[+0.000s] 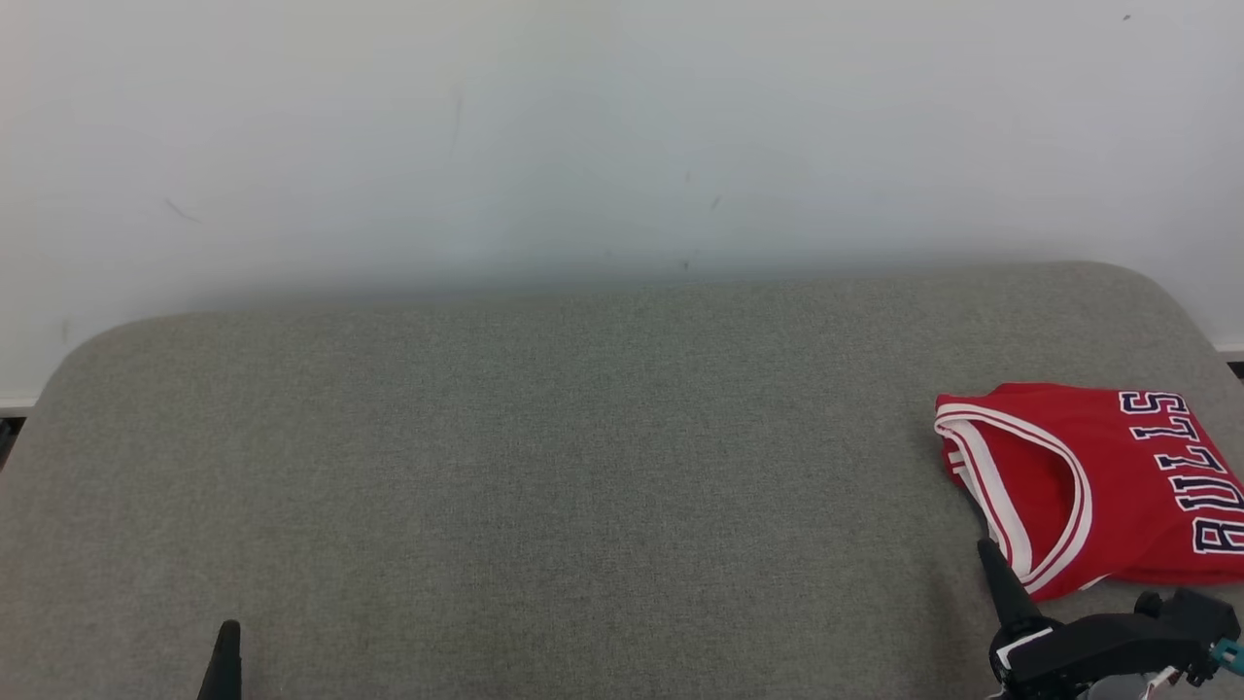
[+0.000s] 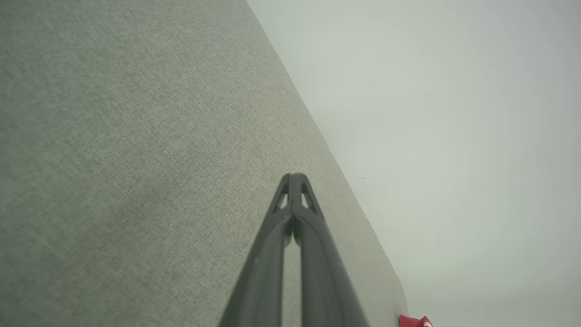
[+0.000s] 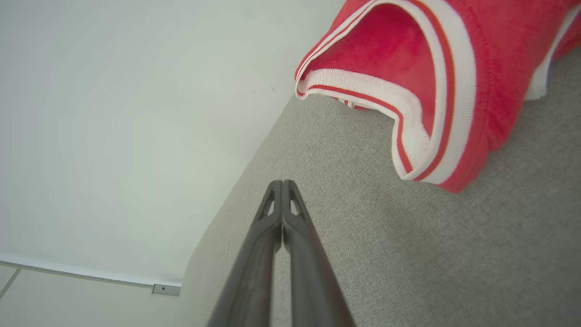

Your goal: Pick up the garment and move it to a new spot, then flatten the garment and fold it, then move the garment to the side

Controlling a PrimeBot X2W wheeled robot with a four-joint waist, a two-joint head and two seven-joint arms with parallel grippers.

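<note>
Though parked just beside the jersey (image 1: 1098, 486), grips nothing: right end effector (image 1: 984, 550), fingers pressed together into one dark point, aimed up the head view at the counter's (image 1: 583, 457) near right corner. Close to the white-and-red armhole trim, yet clear of it.

Seen along its own fingers in the right wrist view, much the same: right end effector (image 3: 282, 183) closed tip to tip over bare grey fabric, empty, with the jersey (image 3: 494, 68) up and to the right, trimmed opening gaping toward the camera.

Folded, red, lying against the counter's right edge, with "BULLS" in dark, white-edged letters running along that edge and partly cut off by the frame.

Low at the near edge toward the left corner, just a dark tip poking up: left end effector (image 1: 229, 637), well apart from the jersey. Likewise closed and empty in the left wrist view: left end effector (image 2: 294, 177), fingers meeting at the tip over plain counter (image 2: 136, 159), with a red scrap of jersey (image 2: 412, 321) far off beside the back edge.

Beyond the back edge, a plain pale wall (image 1: 583, 136).
</note>
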